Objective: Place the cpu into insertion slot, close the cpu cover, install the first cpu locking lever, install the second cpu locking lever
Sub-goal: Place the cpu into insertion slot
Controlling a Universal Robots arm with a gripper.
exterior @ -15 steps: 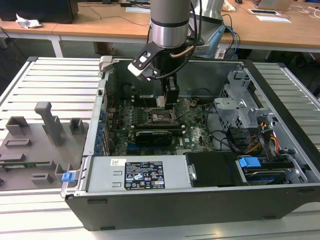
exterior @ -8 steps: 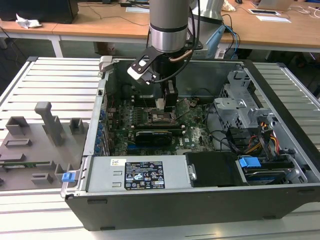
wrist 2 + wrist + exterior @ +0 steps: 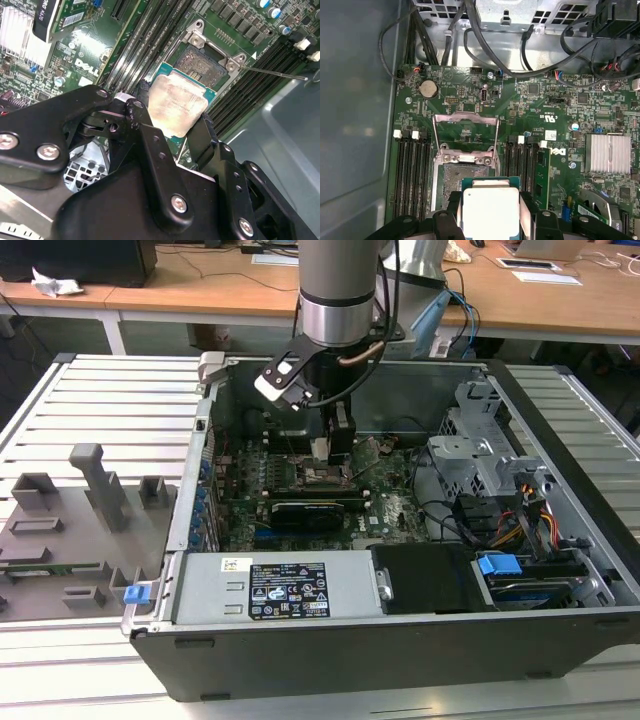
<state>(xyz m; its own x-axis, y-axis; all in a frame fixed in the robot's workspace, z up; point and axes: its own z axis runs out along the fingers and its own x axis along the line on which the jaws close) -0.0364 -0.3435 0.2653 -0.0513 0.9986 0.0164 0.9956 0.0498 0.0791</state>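
- While the arm hangs inside the open computer case (image 3: 560, 440), the exterior view has the gripper (image 3: 330, 447) low over the motherboard (image 3: 395, 510). A black-and-white printed label (image 3: 287, 590) sits on the power supply (image 3: 200, 590) at the near side, with a small sticker (image 3: 235, 564) beside it.
- Second wrist view: the gripper (image 3: 172, 115) pinches the cpu (image 3: 177, 105) by two opposite edges, metal face toward the camera. The cpu hovers partly over the open insertion slot (image 3: 200, 62) and is not yet seated. A thin locking lever (image 3: 275, 73) juts out beside the socket, clear of it. White lettering is printed on the board.
- First wrist view: the cpu cover (image 3: 465, 117) stands folded back, leaving the insertion slot (image 3: 455, 177) bare under the cpu (image 3: 490, 210). Done well, I judge, this step means keeping the cpu level and squaring its edges to the frame. It should go down straight without sliding across the contacts, and be released only once it rests flat.
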